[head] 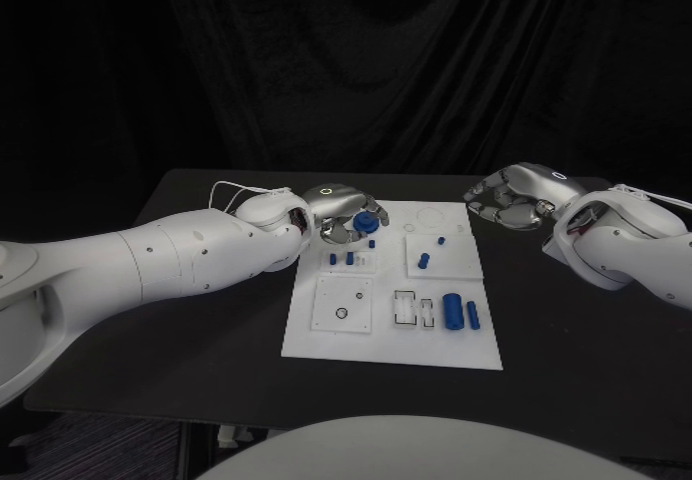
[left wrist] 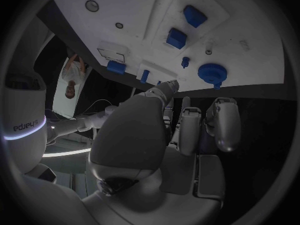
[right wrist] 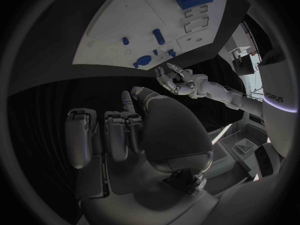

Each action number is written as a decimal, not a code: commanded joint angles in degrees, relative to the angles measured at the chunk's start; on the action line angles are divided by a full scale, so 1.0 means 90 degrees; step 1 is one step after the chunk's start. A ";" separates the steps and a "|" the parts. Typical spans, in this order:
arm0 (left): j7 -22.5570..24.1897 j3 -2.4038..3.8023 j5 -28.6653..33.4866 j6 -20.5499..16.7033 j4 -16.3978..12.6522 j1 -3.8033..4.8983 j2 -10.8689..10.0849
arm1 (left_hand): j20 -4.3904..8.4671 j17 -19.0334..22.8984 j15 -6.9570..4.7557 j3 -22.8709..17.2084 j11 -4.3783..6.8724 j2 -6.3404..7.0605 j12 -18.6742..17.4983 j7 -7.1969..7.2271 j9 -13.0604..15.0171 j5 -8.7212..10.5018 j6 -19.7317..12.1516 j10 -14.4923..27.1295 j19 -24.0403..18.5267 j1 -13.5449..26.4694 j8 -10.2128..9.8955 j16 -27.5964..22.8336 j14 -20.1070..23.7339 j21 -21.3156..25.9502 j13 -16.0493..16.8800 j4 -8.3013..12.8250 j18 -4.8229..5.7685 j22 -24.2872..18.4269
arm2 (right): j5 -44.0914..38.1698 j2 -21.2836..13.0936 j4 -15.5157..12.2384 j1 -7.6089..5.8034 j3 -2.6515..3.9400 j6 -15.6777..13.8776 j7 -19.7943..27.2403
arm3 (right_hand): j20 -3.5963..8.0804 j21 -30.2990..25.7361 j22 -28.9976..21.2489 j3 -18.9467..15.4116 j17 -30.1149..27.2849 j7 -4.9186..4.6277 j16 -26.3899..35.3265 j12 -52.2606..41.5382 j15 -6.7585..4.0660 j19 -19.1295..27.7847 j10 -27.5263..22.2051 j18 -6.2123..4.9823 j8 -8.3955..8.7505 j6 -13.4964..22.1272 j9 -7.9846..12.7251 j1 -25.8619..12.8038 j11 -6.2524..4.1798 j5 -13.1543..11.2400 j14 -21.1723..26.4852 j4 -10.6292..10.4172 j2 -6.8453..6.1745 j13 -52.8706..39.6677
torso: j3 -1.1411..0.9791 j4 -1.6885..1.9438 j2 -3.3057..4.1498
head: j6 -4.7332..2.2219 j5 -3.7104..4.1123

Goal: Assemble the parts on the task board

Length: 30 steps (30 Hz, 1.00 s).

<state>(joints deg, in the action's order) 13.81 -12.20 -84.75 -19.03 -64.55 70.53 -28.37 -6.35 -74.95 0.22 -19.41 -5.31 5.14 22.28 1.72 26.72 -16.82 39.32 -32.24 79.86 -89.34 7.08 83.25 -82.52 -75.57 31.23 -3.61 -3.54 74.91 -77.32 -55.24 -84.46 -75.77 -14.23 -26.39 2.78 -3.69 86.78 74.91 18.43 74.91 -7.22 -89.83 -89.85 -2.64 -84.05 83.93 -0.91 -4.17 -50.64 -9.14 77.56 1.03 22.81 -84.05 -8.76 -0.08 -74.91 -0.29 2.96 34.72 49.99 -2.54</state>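
Hovering left hand point(head: 335, 212), fingers apart and empty, beside round blue part point(head: 368, 222) at upper-left of task board point(head: 320, 340); closing squarely around its rim before lifting. Idling right hand point(head: 512, 196) upper right, curled, empty.

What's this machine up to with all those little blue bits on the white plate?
It is putting small parts together on the task board. The left hand is over the board's far end beside a round blue part; whether it grips that part is unclear. The right hand hangs off the board's far right corner, fingers curled, holding nothing. Other blue parts, like the large cylinder, wait on the board.
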 commanded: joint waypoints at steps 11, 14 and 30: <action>0.0254 0.0009 -0.0905 0.0122 0.0440 -0.0009 0.0389 | 0.0018 0.0004 -0.0039 -0.0097 0.0052 0.0113 0.0243 -0.0082 -0.0435 0.0093 0.0752 -0.0463 0.0121 0.0331 -0.0097 0.0067 -0.0025 -0.0057 -0.0423 -0.0034 0.0001 0.1153 | -0.0011 0.0039 -0.0008 0.0013 0.0005 -0.0094 -0.0114 | -0.0037 -0.0017 0.1536 0.0020 0.1677 0.0003 -0.0018 -0.0017 0.0045 -0.0445 0.0675 -0.0005 0.0004 -0.0034 0.0009 -0.0062 0.0056 0.0030 -0.0661 0.0000 0.0007 -0.1677 | -0.0002 -0.0010 -0.0007 | 0.0001 -0.0010; 0.0248 0.0009 -0.0978 0.0144 0.0513 -0.0013 0.0445 | 0.0037 0.0078 -0.0062 -0.0070 0.0073 0.0150 0.0347 -0.0086 -0.0496 0.0158 0.0853 -0.0547 0.0140 0.0407 -0.0117 0.0052 -0.0008 -0.0059 -0.0404 -0.0075 0.0003 0.1155 | -0.0011 0.0043 -0.0012 0.0013 0.0005 -0.0090 -0.0116 | -0.0038 -0.0014 0.1537 0.0022 0.1677 0.0002 -0.0018 -0.0017 0.0046 -0.0446 0.0675 -0.0004 0.0003 -0.0038 0.0009 -0.0065 0.0056 0.0033 -0.0661 0.0002 0.0005 -0.1677 | 0.0000 -0.0001 -0.0006 | 0.0001 0.0011; 0.0022 0.0009 -0.1062 0.0681 0.0810 -0.0042 0.0644 | 0.0029 0.0228 -0.0033 0.0030 0.0024 0.0300 0.0438 -0.0170 -0.0585 0.0142 0.0916 -0.0458 0.0060 0.0485 -0.0190 0.0006 0.0073 0.0097 -0.0377 -0.0056 -0.0023 0.1112 | -0.0011 0.0104 0.0005 0.0013 0.0005 -0.0061 -0.0105 | -0.0039 -0.0013 0.1538 0.0023 0.1677 0.0002 -0.0018 -0.0017 0.0047 -0.0447 0.0675 -0.0004 0.0003 -0.0040 0.0009 -0.0067 0.0057 0.0034 -0.0661 0.0003 0.0004 -0.1677 | 0.0003 -0.0038 0.0015 | 0.0001 -0.0013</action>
<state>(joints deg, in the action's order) 14.49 -12.18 -93.61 -15.06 -57.45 70.30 -22.79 -6.16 -72.98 0.02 -19.39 -4.99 7.64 25.96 0.51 21.52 -15.34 47.62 -36.61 80.71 -85.15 5.63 83.63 -82.27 -74.97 27.78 -4.07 -3.53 74.91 -77.32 -54.30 -84.45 -75.77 -14.22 -26.46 2.70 -3.69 86.78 74.90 18.42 74.91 -7.22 -89.84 -89.85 -2.64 -84.04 83.93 -0.91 -4.17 -50.64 -9.10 77.56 1.03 22.81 -84.05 -8.76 -0.08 -74.91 -0.26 2.69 34.79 49.99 -2.54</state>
